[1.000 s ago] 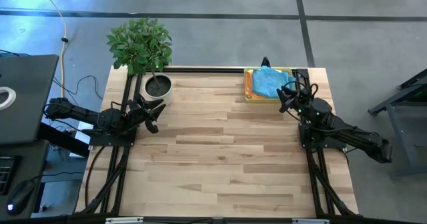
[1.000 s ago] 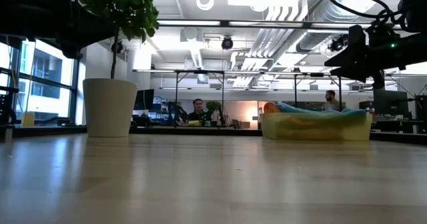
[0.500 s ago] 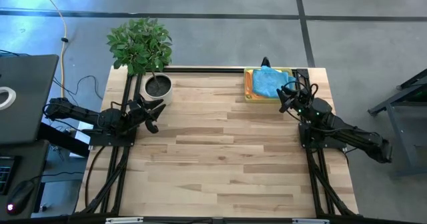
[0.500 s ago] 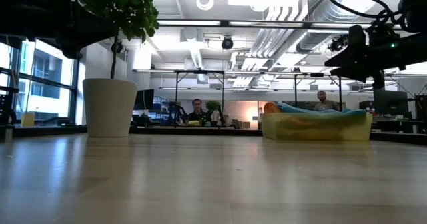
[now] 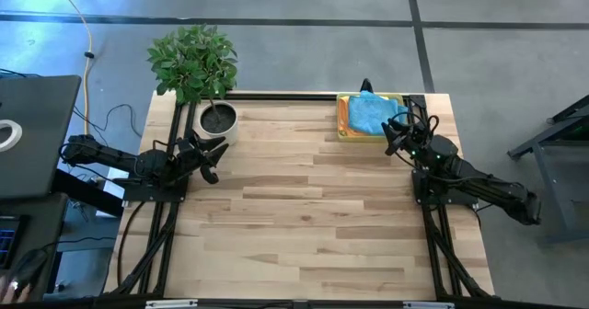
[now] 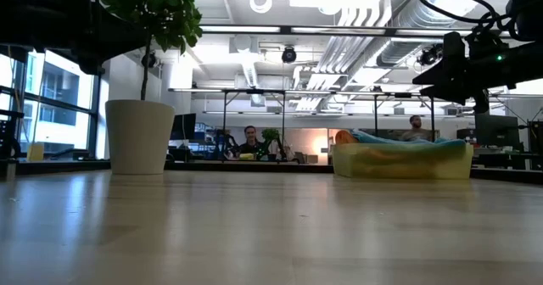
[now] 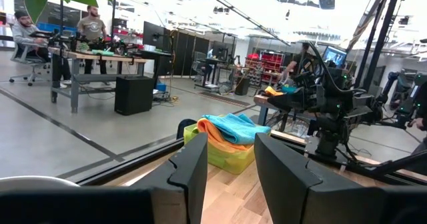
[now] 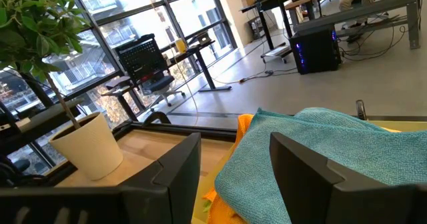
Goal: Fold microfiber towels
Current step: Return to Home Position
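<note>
The microfiber towels lie stacked in a translucent yellow tray [image 5: 344,125] at the table's far right. A light blue towel [image 5: 370,114] is on top, with an orange one [image 8: 243,126] showing under it at the edge; the other towels are hidden. My right gripper [image 5: 394,136] is open and empty, raised just near of the tray's right end. My left gripper [image 5: 215,156] is open and empty at the table's left edge, near the plant pot. The stack also shows in the left wrist view [image 7: 230,129] and the low view [image 6: 399,141].
A potted plant [image 5: 195,65] in a white pot [image 5: 217,119] stands at the table's far left corner. The wooden tabletop [image 5: 304,217] stretches between the arms. People sit and stand at desks in the room beyond [image 6: 249,139].
</note>
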